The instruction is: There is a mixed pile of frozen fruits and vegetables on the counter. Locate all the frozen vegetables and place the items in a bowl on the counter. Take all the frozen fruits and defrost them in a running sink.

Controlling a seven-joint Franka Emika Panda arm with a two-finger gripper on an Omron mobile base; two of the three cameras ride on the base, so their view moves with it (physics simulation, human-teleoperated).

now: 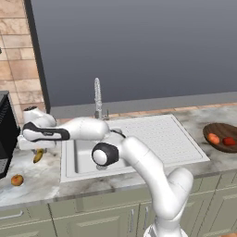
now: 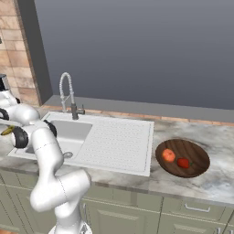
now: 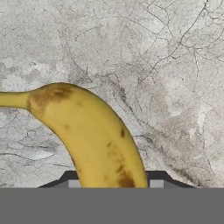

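Note:
A yellow banana (image 3: 87, 135) with brown spots lies on the marbled counter (image 3: 166, 61), left of the sink (image 1: 81, 157). My gripper (image 3: 113, 183) is down over it, and the dark fingertips (image 3: 159, 176) press against both sides of its lower end. From the base the banana (image 1: 38, 156) shows just under the hand (image 1: 37, 149), and as a sliver (image 2: 7, 131) at the left edge. A small orange-yellow fruit (image 1: 17, 180) sits alone near the counter's front left. The wooden bowl (image 1: 218, 127) right of the drainboard holds an orange-red tomato (image 1: 213, 138) and a red pepper (image 1: 229, 141).
A tall chrome coil faucet (image 1: 97, 97) stands behind the sink basin (image 2: 68, 130), and no water shows under it. A dark appliance (image 1: 5, 129) stands at the far left, close beside the hand. The dotted drainboard (image 2: 119, 141) lies between the basin and the bowl (image 2: 194, 148).

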